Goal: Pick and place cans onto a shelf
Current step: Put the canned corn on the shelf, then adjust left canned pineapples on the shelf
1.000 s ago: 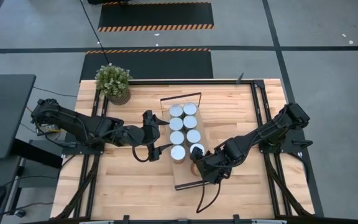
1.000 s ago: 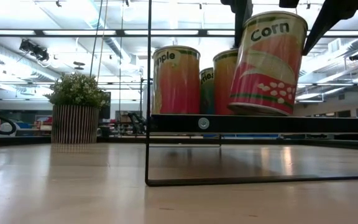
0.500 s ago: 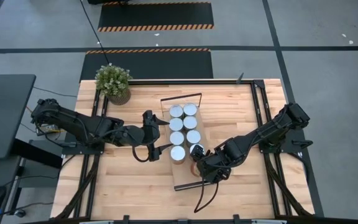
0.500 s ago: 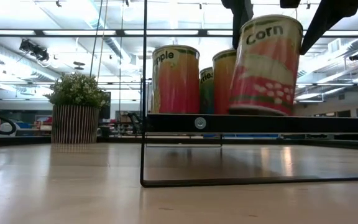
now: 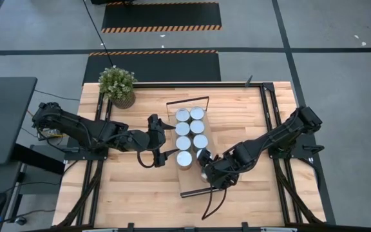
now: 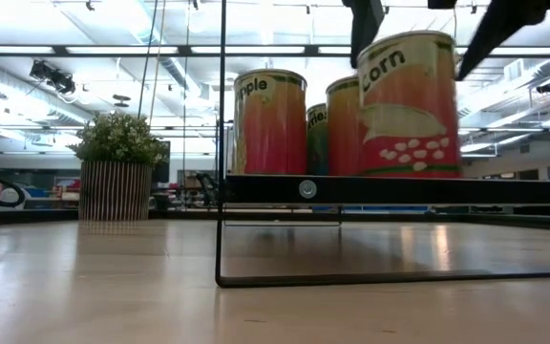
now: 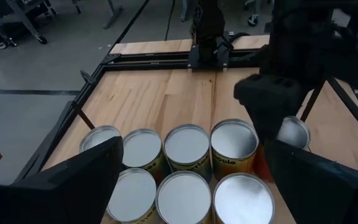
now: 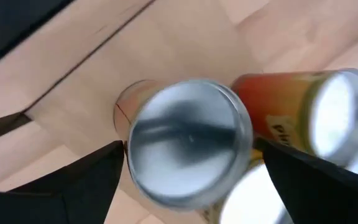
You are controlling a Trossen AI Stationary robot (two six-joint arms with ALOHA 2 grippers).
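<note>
Several cans stand in two rows on the shelf [image 5: 192,182], a light board on black wire frames. The nearest one, the Corn can [image 6: 409,105], stands upright on its base at the right row's near end. My right gripper [image 6: 423,21] hangs over it, pointing steeply down and open, one finger on either side of the silvery top [image 8: 188,140] and clear of it. My left gripper [image 5: 166,138] waits open, raised just left of the rows, which lie ahead of its fingers [image 7: 73,180].
A potted plant [image 5: 118,86] stands at the table's far left corner. Bare shelf board [image 5: 187,187] lies near of the cans. Black rails [image 5: 267,122] run along the table's sides. Open tabletop shows right of the shelf and along the near edge.
My right gripper has opened and let go of the Corn can while staying in place above it. The can, tilted between the fingers a second ago, has settled upright onto the shelf board.
</note>
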